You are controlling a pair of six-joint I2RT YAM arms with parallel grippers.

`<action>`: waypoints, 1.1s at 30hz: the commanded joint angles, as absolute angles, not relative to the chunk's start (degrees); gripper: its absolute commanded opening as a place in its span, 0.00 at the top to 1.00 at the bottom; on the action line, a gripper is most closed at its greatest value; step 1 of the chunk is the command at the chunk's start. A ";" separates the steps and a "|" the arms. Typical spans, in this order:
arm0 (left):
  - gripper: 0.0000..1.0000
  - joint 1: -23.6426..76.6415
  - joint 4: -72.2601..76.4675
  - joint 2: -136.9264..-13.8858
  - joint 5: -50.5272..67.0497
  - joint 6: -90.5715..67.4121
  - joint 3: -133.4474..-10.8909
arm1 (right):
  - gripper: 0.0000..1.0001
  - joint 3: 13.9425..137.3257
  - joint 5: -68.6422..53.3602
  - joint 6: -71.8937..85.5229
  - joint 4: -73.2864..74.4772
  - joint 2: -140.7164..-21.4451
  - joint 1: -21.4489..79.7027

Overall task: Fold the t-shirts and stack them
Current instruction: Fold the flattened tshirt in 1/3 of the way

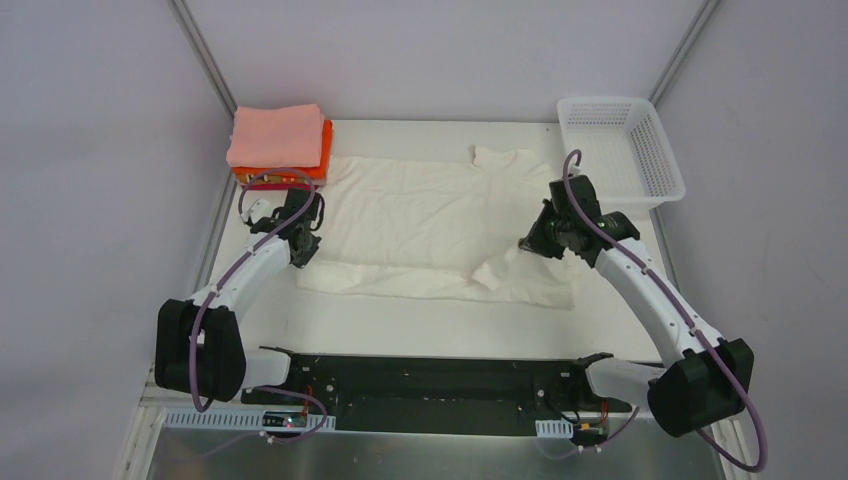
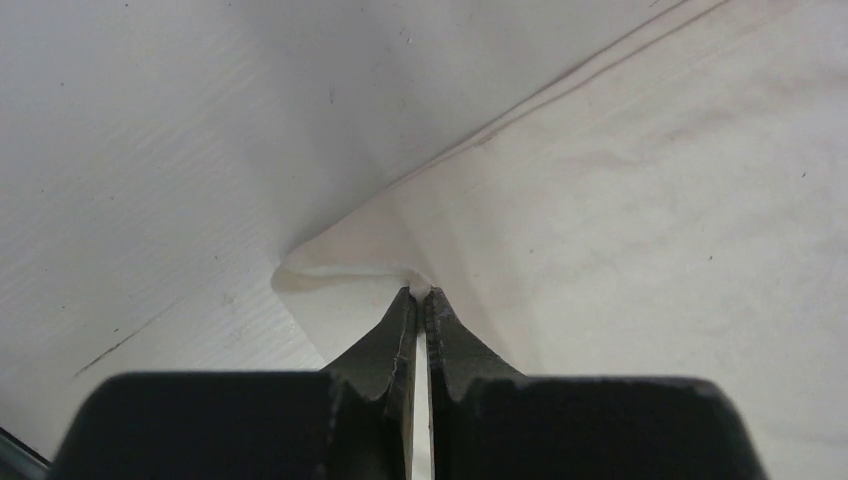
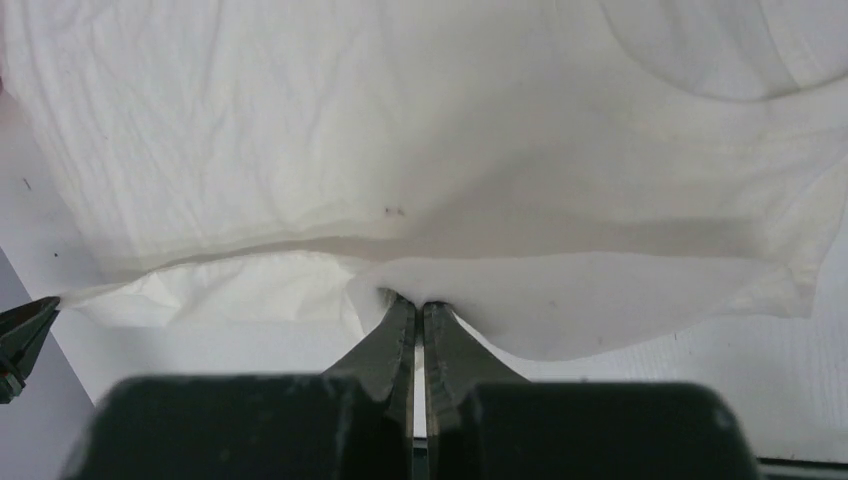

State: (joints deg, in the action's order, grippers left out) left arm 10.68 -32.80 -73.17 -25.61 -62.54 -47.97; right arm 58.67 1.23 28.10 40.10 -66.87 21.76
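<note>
Tabletop (image 1: 430, 325), white, carries everything, and the cream-white t-shirt (image 1: 420, 215) covers its middle, spread flat between the two grippers with its near edge doubled over in a long band. Beyond the right gripper (image 1: 527, 243), at the far corner on its outer side, stands the white lattice basket (image 1: 665, 165). Just beyond the left gripper (image 1: 305, 245), near its wrist, sits a folded pile: the salmon-pink t-shirt (image 1: 275, 135) on top and the orange t-shirt (image 1: 322, 150) under it.

The overhead camera shows both grippers down at the cloth, one at each end of the folded band, but not how their jaws stand. The wrist cameras settle that. On the left, the fingers (image 2: 395, 340) are pressed together on a corner of the cream-white cloth, which curls up in a small lip right at the tips; bare table lies to the left of the tips, the shirt to the right. On the right, the fingers (image 3: 390, 335) are likewise closed on an edge of the shirt, a fold of fabric bunched at the tips. The shirt's body stretches away ahead of them, with a curved seam at the upper right, too partial to identify.
</note>
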 commanded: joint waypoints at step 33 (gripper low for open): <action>1.00 7.97 -21.56 -86.35 -30.93 -54.79 -58.98 | 1.00 71.25 -6.04 21.96 32.42 -85.14 10.10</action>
State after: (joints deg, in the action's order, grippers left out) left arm 8.88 -22.74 -85.27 -27.66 -56.49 -56.23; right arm 67.99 -5.13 22.63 33.93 -84.05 11.09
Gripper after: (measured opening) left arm 0.009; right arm 0.017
